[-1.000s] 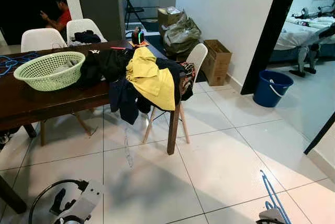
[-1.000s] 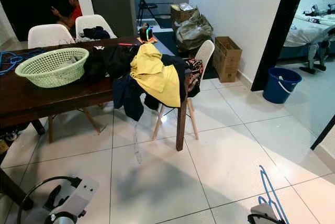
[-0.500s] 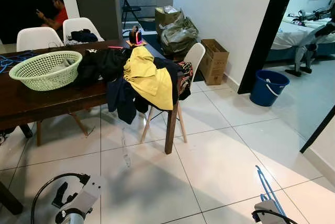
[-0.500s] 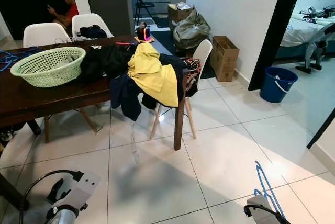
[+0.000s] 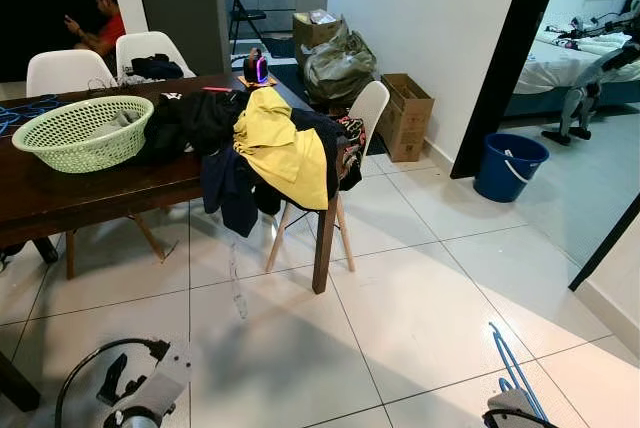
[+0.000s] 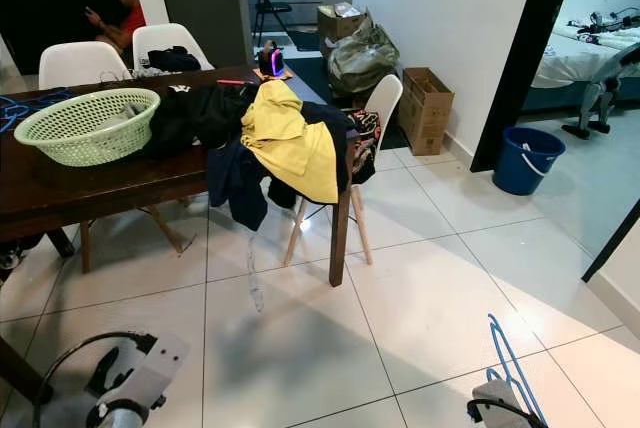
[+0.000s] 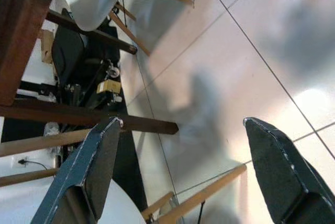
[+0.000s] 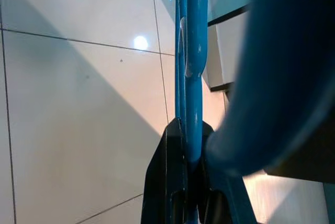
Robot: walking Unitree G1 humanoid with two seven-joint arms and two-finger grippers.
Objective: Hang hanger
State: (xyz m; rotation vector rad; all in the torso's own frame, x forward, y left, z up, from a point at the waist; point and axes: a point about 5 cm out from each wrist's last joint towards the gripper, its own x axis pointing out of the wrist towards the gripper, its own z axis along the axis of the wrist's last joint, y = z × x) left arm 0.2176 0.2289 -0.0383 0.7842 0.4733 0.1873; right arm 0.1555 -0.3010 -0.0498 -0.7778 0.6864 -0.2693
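Your thin blue plastic hanger [image 8: 189, 51] is low at the robot's right side over the white tiled floor [image 5: 420, 298], pinched between the closed fingers of the right gripper [image 8: 187, 182]. The left gripper [image 7: 180, 150] hangs low on the left with its fingers spread apart. Ahead you have the dark wooden tabletop [image 5: 90, 188] carrying a pale green mesh basket [image 5: 80, 133] and a heap of yellow and dark clothes [image 5: 265, 143].

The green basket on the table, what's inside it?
Through the open top of the green basket on the dark table, a bit of pale grey cloth shows near the far rim. Whatever lies lower is hidden by its wall.
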